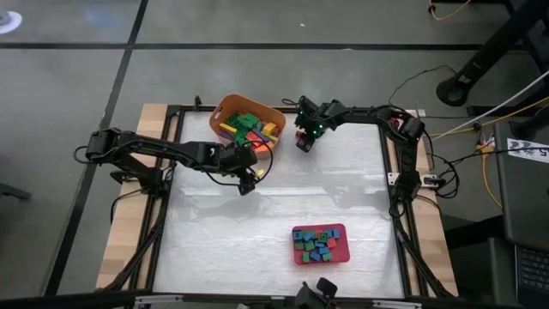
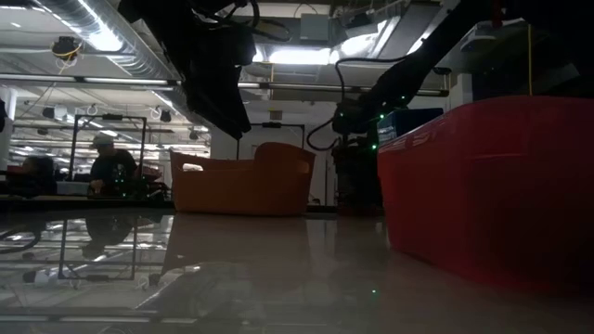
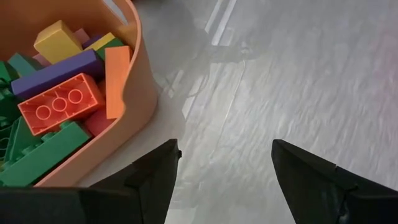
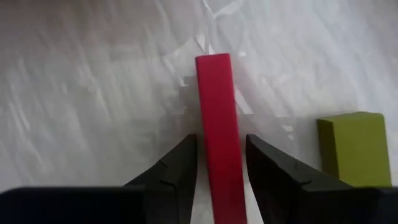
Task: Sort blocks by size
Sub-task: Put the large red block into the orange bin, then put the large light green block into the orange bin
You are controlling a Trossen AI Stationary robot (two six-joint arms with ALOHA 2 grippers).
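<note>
1. The right claw point(image 4: 221, 163) straddles a long red block point(image 4: 217, 124) just beside the orange tub point(image 1: 225, 110), ready to carry it in.
2. The left claw point(image 3: 225, 163) hangs wide apart beside the tub, holding nothing.
3. Long blocks point(image 3: 56, 93) fill the tub; small ones wait in the red tray point(image 1: 344, 243).

grey floor point(image 1: 257, 26), bright ceiling lights point(image 2: 102, 37), seated person point(image 2: 111, 167)

An orange rounded tub point(image 1: 276, 112) sits at the far side of a pale, glossy table point(image 1: 257, 232). A pink-red rectangular tray point(image 1: 343, 230) lies well apart, toward the near edge. Cables point(image 1: 480, 120) trail over the grey floor beside the table. 1 person point(image 2: 111, 169) sits in the background room.
</note>
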